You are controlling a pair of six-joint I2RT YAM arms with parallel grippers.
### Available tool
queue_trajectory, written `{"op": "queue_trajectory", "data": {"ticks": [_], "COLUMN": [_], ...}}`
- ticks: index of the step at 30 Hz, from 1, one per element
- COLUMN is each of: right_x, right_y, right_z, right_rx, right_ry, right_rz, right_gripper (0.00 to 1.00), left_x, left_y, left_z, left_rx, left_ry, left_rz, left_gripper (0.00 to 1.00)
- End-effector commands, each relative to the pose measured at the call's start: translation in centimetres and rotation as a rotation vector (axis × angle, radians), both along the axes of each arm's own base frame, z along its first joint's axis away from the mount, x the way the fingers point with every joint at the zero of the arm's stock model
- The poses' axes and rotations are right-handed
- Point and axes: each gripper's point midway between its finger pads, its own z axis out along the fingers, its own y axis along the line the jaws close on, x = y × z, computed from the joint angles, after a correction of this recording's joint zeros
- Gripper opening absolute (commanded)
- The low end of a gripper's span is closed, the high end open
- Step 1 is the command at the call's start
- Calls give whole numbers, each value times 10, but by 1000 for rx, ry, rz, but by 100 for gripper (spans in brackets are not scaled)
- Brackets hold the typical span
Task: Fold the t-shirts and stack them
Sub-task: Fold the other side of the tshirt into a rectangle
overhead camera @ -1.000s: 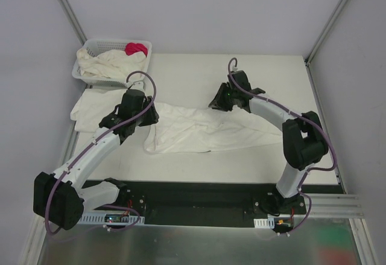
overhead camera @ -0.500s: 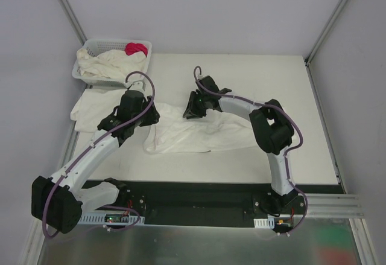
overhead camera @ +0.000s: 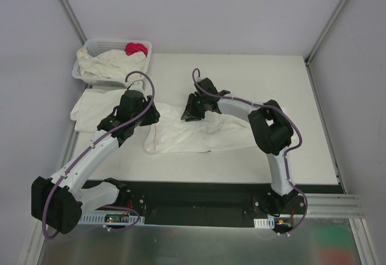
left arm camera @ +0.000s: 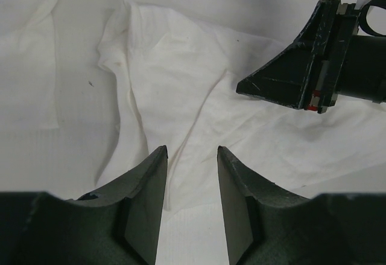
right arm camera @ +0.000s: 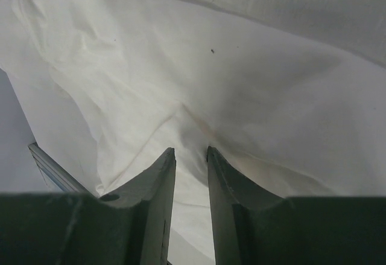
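Fingers of both arms crowded over one end of the same cloth, hence the risks below.

Main hazard: lifting the right fingers (right arm camera: 163,177) away with fabric caught between the tips. Would drag the upper layer of the t-shirt (overhead camera: 202,133) back toward 3 o'clock and spoil what looks like a fold just laid. Likely cause: a gap too narrow for the bunched ridge to slip free.

Second hazard: the left fingers (left arm camera: 151,180), poised over the shirt's 9 o'clock end, closing on two layers instead of one, or catching the loose sleeve toward 10 o'clock. Either would skew the next fold. Close quarters too, with a chance of one wrist knocking the other on a careless sweep.

Now the right fingers: narrow slot, tips down on the cloth at the shirt's 11 o'clock edge, a crease drawn up to the slot. Pinched or merely resting — cannot tell. As for the left fingers: moderately apart, nothing between them, seemingly clear of the fabric.

T-shirt itself: mid-table (overhead camera: 271,78) in the top view, stretched from 9 toward 3 o'clock. Second t-shirt (overhead camera: 90,105) spread flat at the table's 9 o'clock edge. More cream cloth in the basket (overhead camera: 117,38) at 10 o'clock, beside a pink-red cloth (overhead camera: 136,49) — folding judged far from done.
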Motion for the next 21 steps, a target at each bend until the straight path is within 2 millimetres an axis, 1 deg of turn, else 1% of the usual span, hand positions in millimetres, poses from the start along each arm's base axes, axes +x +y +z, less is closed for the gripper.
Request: {"op": "queue_trajectory", "data": {"ticks": [1,9,12,15,16,19,21], "right_x": [3,9,9,10,10,9,9], "right_y": [16,23,24,25,25,25,24], "right_z": [9,5,4,3,2,1,4], "right_rx": [39,49,50,51,51,51,54], "right_ry": [-5,3,5,2,5,8,5], "right_rz": [9,12,12,14,14,14,12], "right_gripper": [31,31,29,21,14,1,1], "left_x": [1,0,0,0,0,0,0], "left_y": [-4,-2,-2,-1,-1,-2,-2], "left_z": [6,5,5,5,4,2,1], "left_rx": [-16,-8,-4,-2,-1,1,0], "left_ry": [-25,-26,-26,-27,-25,-19,-18], "left_rz": [-14,-12,-11,-11,-11,-12,-11], "left_gripper": [38,38,38,38,38,38,38]}}
